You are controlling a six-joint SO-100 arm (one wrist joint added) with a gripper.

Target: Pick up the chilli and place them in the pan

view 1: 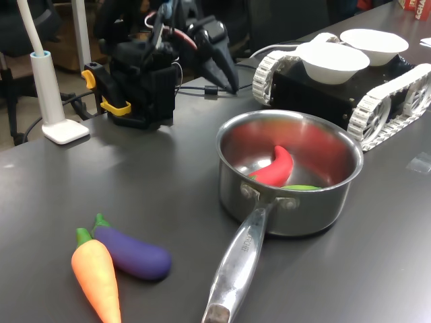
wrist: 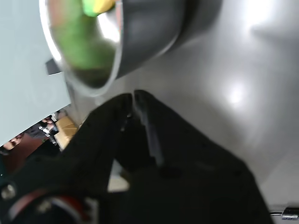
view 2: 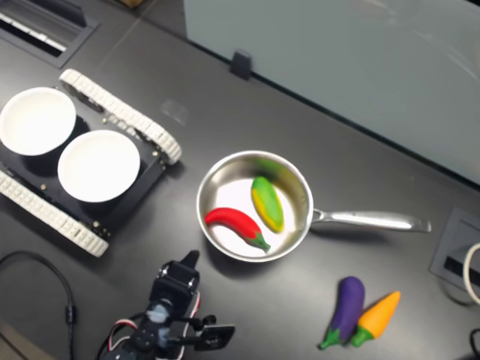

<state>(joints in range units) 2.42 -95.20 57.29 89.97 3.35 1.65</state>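
The chilli (view 2: 236, 226) lies inside the pan (view 2: 300, 184), beside a yellow-green vegetable (view 2: 267, 203) that the first exterior view shows only as a green sliver behind the pan wall. The gripper (wrist: 134, 96) is empty, its black fingers drawn together at the tips, just off the pan's rim. The wrist view is blurred, with the pan cut off. At the second exterior view's lower right, the eggplant (view 2: 344, 309) and carrot (view 2: 377, 316) touch.

The red chilli (view 2: 236, 227) with its green stem tip lies inside the shiny steel saucepan (view 2: 298, 182), against the wall nearest the gripper (view 2: 189, 262). The pan stands upright just beyond the fingertips, handle pointing away.
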